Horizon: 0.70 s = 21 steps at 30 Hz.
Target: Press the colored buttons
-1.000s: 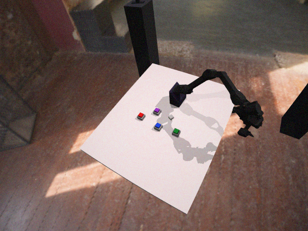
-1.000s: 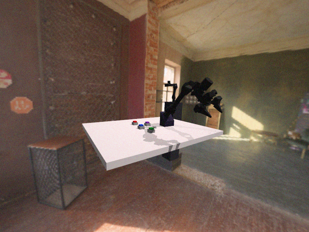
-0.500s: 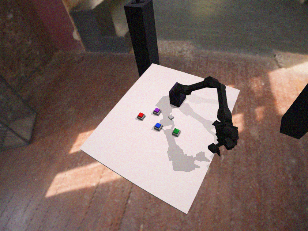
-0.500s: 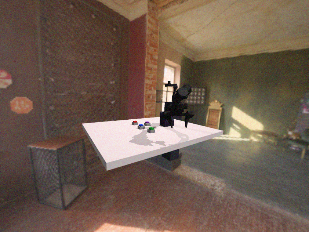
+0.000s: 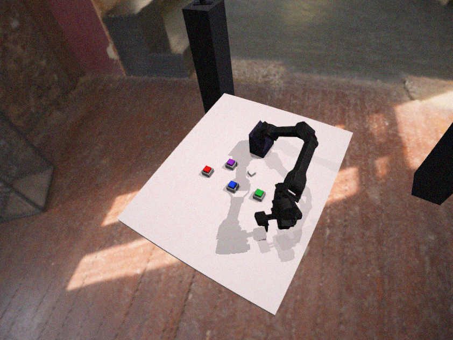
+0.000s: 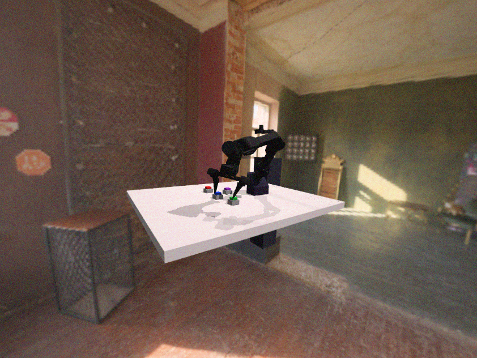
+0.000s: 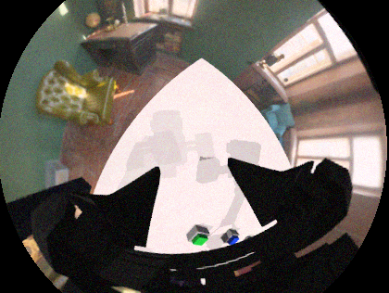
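Note:
The red button (image 5: 206, 169) (image 6: 208, 187) stands at the left of the group. The purple button (image 5: 231, 162) (image 6: 227, 189) is beside it, nearer the arm's base. The green button (image 5: 259, 192) (image 6: 233, 199) (image 7: 200, 239) is at the other end of the group. No button looks pressed. My gripper (image 5: 279, 227) (image 6: 224, 195) (image 7: 194, 166) is open and empty, pointing down above the table beyond the green button. In the exterior view its fingertips overlap the green and blue buttons. The wrist view does not show red or purple clearly.
A blue button (image 5: 232, 184) (image 6: 218, 193) (image 7: 232, 240) stands between red and green. A small white block (image 5: 251, 173) lies between purple and green. The arm's dark base (image 5: 260, 144) (image 6: 257, 187) stands on the white table (image 5: 164, 212) (image 6: 173, 238) behind the group.

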Each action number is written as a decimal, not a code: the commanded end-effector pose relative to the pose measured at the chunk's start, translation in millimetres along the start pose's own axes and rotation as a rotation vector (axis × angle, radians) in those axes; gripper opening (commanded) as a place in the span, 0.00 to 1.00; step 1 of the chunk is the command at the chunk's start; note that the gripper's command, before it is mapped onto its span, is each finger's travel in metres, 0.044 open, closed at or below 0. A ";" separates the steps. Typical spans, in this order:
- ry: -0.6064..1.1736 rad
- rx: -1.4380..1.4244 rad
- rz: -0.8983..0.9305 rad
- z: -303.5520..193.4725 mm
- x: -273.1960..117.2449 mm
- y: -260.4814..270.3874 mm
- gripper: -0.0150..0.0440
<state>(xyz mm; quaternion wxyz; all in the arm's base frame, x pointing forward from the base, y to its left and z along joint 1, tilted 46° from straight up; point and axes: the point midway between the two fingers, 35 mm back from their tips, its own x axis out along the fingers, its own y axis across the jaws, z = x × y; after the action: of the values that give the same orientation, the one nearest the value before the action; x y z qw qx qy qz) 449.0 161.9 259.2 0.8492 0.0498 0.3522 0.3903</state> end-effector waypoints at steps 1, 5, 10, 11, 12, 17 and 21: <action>0.090 0.072 -0.065 -40.0 3.6 -61.6 0.93; 0.153 0.134 -0.108 -74.8 -3.2 -109.0 0.93; 0.229 0.220 -0.144 -124.9 -17.6 -161.4 0.93; 0.244 0.239 -0.149 -135.7 -21.2 -170.7 0.93; 0.258 0.257 -0.153 -146.7 -24.9 -179.7 0.93; 0.323 0.357 -0.157 -205.1 -46.3 -217.9 0.93; 0.366 0.445 -0.142 -255.9 -66.0 -239.9 0.93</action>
<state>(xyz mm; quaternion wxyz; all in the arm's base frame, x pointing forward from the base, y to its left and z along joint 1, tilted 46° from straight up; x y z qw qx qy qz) 434.8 -67.0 56.7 0.7916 0.1091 0.5448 0.2543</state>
